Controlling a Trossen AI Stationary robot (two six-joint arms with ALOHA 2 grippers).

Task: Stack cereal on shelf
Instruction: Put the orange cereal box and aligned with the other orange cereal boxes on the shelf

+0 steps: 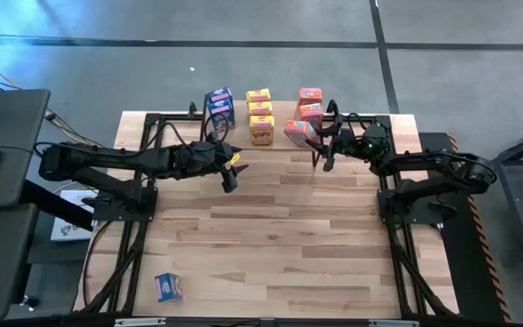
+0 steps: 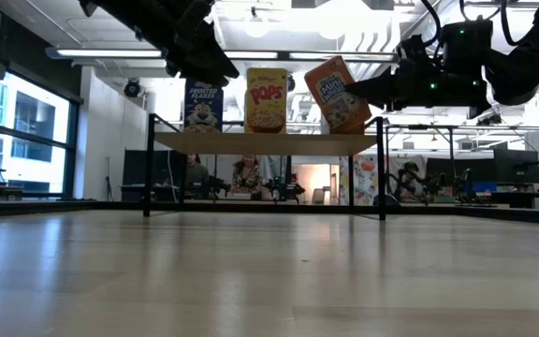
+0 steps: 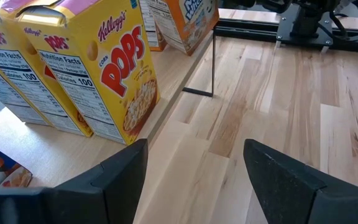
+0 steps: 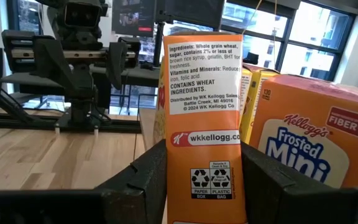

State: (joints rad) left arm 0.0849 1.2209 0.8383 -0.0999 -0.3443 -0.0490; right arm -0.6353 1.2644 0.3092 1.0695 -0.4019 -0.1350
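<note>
The shelf (image 2: pixel 269 142) stands at the table's far middle. On it stand blue boxes (image 1: pixel 219 106), yellow Pops boxes (image 1: pixel 260 115) and orange-red boxes (image 1: pixel 310 102). My right gripper (image 1: pixel 312 140) is shut on one more orange-red box (image 2: pixel 337 94), tilted over the shelf's right end. My left gripper (image 1: pixel 231 173) is open and empty, just in front of the shelf near the blue and yellow boxes (image 3: pixel 120 74). One blue box (image 1: pixel 168 286) lies alone on the table near the near left corner. My right gripper pinches the orange-red box between its two fingers (image 4: pixel 145 180), one on each broad face, with the narrow printed side (image 4: pixel 204 130) facing the wrist. The fingers come about level from the table's right. The box leans; whether its lower corner (image 2: pixel 352 129) touches the shelf top I cannot tell.
The shelf has thin black legs (image 2: pixel 147 164) and open room beneath it. Bare wooden table (image 1: pixel 280 236) lies between the shelf and the near edge. Both arms' bases (image 1: pixel 116 195) stand at the table's left and right sides.
</note>
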